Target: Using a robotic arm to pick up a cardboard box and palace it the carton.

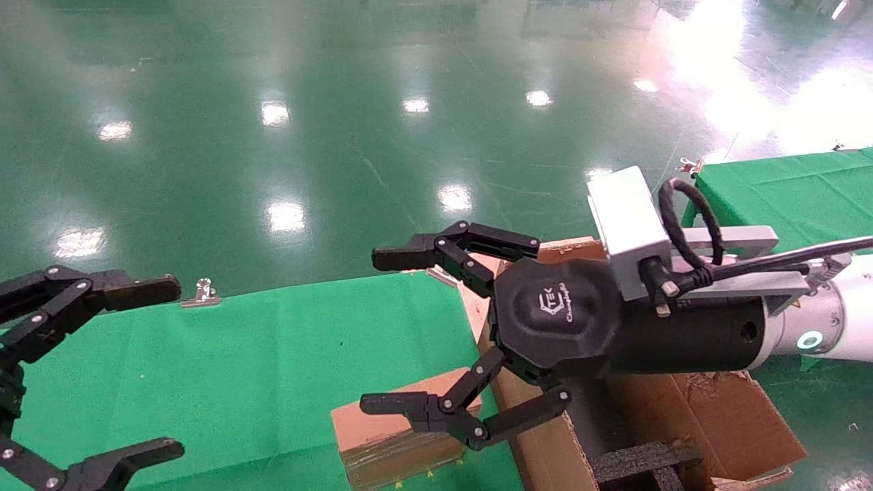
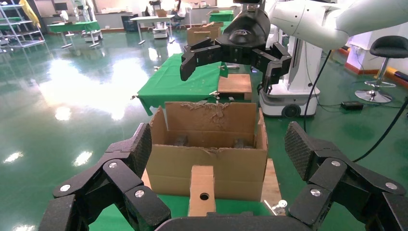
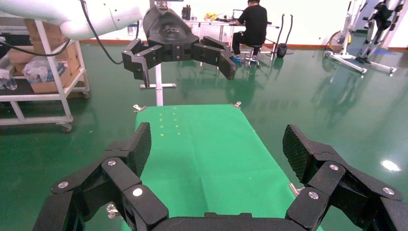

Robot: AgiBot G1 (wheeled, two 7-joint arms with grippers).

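Item: cardboard box (image 1: 395, 436), small, taped, closed. Location: on the green table (image 1: 273, 368), just beside the carton's near wall; narrow face with round hole turned upward. Not yet held.

Item: carton (image 1: 709, 416), large, ragged flaps, black foam insert (image 1: 641, 464) inside. Open at top.

Item: my right gripper (image 1: 402, 327), fingers spread wide, empty, poised above the box and carton edge.

Item: my left gripper (image 1: 143, 368), fingers apart, empty, parked at the table's far left.

Handling note: I should lower squarely over the box, close across its broad taped faces, then lift clear of the torn flap before moving across.
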